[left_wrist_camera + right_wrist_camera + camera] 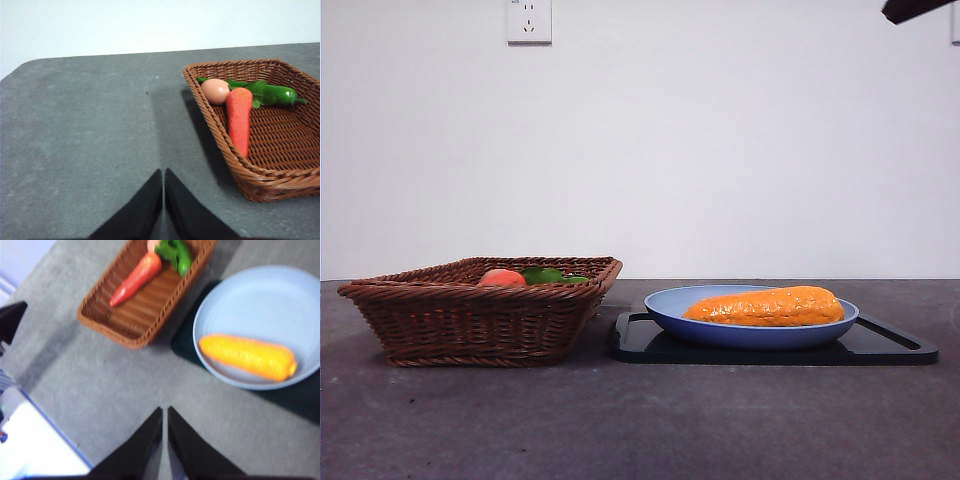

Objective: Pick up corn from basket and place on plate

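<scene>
closest to my front camera sits the basket [480, 312] on the grey tabletop [640, 420], with the black tray [890, 350] just beside it. on that tray rests the light-blue plate [720, 332], and the corn [765, 306] lies lengthwise inside the plate, its glossy orange-yellow cob filling most of the plate's width.

over the basket's braided rim i can see only the top of a reddish-orange piece [502, 277] and some green vegetable [548, 274]. my left wrist camera shows the basket's contents better: a carrot [239, 120] leaning along one wall, a pale round egg-like piece [215, 91] touching its thick end, and a green pepper [272, 94] with leaves behind them.

my left end effector [163, 175] hangs over bare tabletop beside the basket, its two black jaws pressed together and holding nothing. my right end effector [165, 412] is high above the tabletop, between basket and plate in its own view, jaws likewise closed and empty; that picture is a little blurred. in the front view i see only a dark tip at the top corner [918, 9]
</scene>
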Robot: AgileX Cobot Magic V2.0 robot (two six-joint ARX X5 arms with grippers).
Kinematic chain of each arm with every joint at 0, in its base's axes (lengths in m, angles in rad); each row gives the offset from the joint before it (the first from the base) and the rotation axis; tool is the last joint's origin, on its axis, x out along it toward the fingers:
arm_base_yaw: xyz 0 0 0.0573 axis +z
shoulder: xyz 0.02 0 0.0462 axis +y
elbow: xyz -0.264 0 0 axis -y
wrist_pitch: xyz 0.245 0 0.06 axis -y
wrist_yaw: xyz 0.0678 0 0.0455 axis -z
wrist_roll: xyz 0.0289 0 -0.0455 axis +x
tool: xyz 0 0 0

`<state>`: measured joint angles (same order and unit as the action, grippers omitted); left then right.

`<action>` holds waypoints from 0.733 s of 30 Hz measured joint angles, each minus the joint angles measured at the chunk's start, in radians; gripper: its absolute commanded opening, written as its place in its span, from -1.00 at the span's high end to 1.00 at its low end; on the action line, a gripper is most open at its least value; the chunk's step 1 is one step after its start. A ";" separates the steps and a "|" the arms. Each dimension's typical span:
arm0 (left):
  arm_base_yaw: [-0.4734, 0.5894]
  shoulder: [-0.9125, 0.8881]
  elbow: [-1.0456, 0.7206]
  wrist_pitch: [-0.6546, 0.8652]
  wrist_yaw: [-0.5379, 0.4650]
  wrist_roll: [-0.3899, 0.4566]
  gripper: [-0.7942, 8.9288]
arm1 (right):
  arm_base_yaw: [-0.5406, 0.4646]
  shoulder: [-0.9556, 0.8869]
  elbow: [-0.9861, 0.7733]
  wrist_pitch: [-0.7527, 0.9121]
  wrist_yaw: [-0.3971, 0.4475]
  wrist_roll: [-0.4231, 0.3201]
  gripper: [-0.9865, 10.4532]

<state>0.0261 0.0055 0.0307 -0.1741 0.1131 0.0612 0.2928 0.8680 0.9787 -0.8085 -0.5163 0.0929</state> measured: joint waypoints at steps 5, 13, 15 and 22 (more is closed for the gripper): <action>0.000 0.000 0.000 0.000 0.000 0.000 0.82 | -0.001 -0.053 0.000 0.019 0.010 -0.011 0.82; 0.000 0.000 0.000 0.000 0.000 0.000 0.82 | -0.062 -0.330 -0.105 0.191 0.012 -0.129 0.82; 0.000 0.000 0.000 0.000 0.000 0.000 0.82 | -0.081 -0.419 -0.179 0.265 0.012 -0.135 0.82; 0.000 0.000 0.000 0.000 0.000 0.000 0.82 | -0.108 -0.690 -0.517 0.510 0.194 -0.166 0.82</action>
<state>0.0261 0.0055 0.0307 -0.1741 0.1131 0.0612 0.1852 0.1780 0.4622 -0.2985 -0.3225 -0.0727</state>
